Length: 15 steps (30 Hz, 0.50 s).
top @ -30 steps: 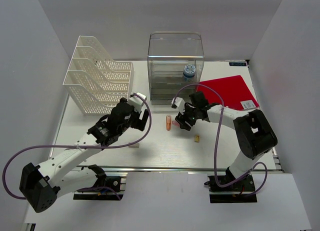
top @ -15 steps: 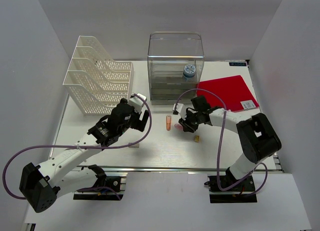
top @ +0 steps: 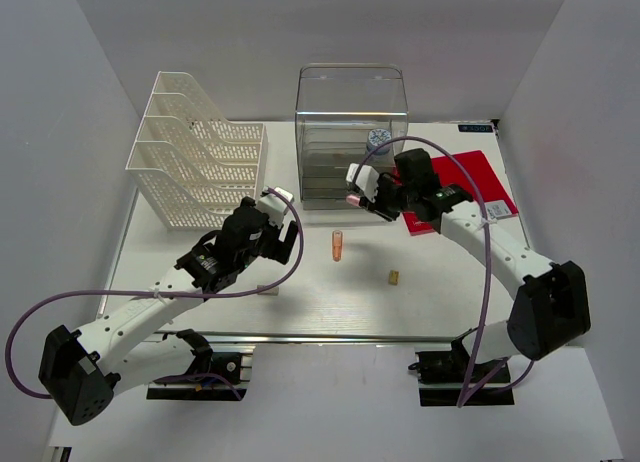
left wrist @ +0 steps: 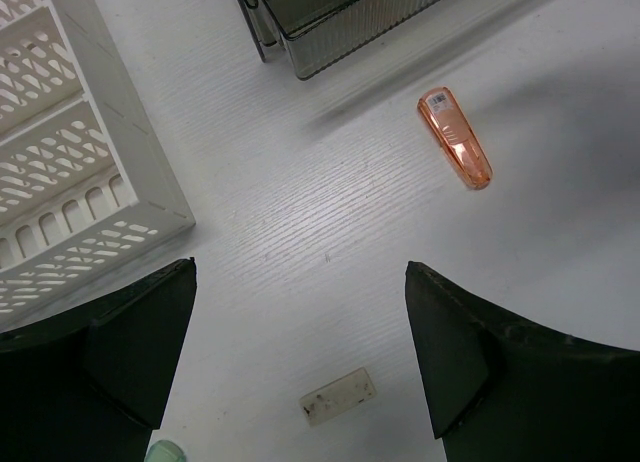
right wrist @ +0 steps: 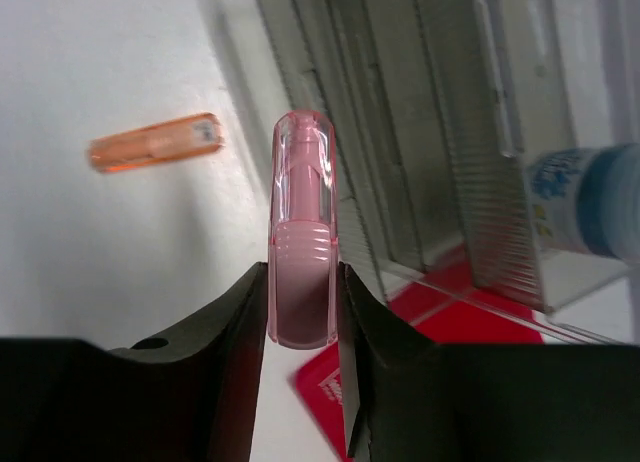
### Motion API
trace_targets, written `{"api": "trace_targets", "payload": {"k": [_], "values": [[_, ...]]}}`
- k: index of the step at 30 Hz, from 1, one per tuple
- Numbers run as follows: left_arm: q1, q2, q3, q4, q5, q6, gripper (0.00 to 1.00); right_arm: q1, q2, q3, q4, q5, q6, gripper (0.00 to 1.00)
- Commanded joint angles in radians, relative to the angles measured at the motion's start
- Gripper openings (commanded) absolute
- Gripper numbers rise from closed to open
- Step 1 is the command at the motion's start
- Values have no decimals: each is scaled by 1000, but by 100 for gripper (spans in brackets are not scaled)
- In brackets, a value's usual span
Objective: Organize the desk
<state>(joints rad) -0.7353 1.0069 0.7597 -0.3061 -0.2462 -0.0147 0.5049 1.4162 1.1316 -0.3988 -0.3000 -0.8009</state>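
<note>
The white desk [top: 330, 304] bears an orange marker [top: 337, 245], a small tan piece [top: 394, 276] and a small white flat piece [top: 268, 291]. My right gripper [top: 362, 196] is shut on a pink marker [right wrist: 302, 232] and holds it above the desk, just in front of the clear drawer box [top: 350, 132]. In the right wrist view the orange marker [right wrist: 155, 142] lies at the upper left. My left gripper [left wrist: 300, 282] is open and empty, above the white flat piece [left wrist: 338, 396], with the orange marker [left wrist: 455, 137] ahead to the right.
A white mesh file rack [top: 195, 162] stands at the back left. A red folder [top: 465, 182] lies at the back right. A blue and white bottle [top: 378, 139] shows by the drawer box. A pale green thing [left wrist: 165, 452] peeks in at the left wrist view's bottom edge.
My right gripper has risen from the desk beside the orange marker with the pink marker in it and moved back toward the drawer box. The left arm has not moved.
</note>
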Motion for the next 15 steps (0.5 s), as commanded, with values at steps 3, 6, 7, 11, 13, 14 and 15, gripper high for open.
{"api": "trace_targets", "payload": {"k": [3,6,7,11,13,14,15], "values": [[-3,-1,-13,15,5,9,95,3,36,-9,226,196,-93,0],[-3,12,-13,16,2,9,95,9,78,11,288,255,-148,0],[-3,15,-13,13,4,9,95,11,92,23,307,275,-159,0],[-3,29,-11,13,1,9,96,11,159,72,311,286,-225,0],[-3,30,-10,13,1,9,96,6,193,89,282,254,-257,0],[-3,30,-11,13,1,9,96,9,201,91,278,251,-265,0],[-3,30,-11,13,-1,9,96,12,214,91,276,248,-273,1]]}}
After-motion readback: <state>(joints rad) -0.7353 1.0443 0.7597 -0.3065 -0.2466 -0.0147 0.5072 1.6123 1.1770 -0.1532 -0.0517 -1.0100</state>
